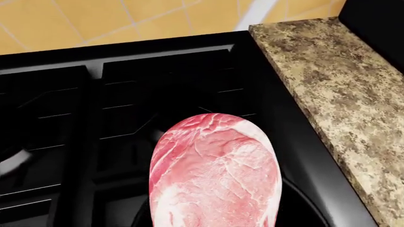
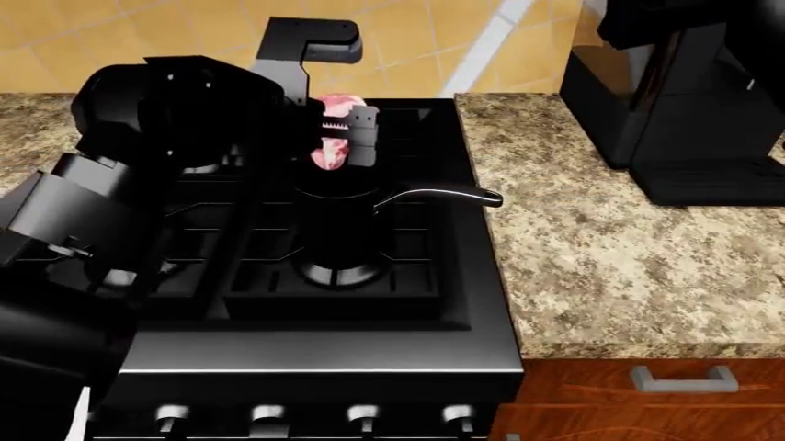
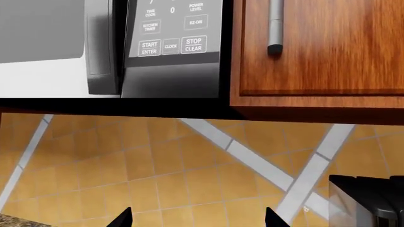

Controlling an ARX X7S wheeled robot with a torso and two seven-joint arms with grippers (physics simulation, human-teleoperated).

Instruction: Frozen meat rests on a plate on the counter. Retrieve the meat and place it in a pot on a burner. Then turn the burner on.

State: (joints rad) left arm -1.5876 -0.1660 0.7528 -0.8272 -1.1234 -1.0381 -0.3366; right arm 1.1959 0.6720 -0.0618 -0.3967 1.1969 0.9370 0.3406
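Note:
My left gripper (image 2: 340, 138) is shut on the meat (image 2: 329, 149), a pink-red chunk with white marbling, and holds it just above the mouth of the pot (image 2: 334, 220). The pot is a tall black saucepan on the stove's right front burner, its long handle (image 2: 444, 193) pointing right. In the left wrist view the meat (image 1: 215, 172) fills the lower middle, with the pot's dark rim (image 1: 296, 196) below it. My right gripper (image 3: 197, 218) is open and empty, pointing at the tiled wall. The plate is out of view. The granite counter (image 2: 589, 248) lies right of the stove.
A black coffee machine (image 2: 681, 92) stands at the back right of the counter. Stove knobs (image 2: 362, 415) line the front panel. A microwave (image 3: 170, 45) and wood cabinet (image 3: 315, 52) hang above. A drawer handle (image 2: 685, 377) sits below the counter.

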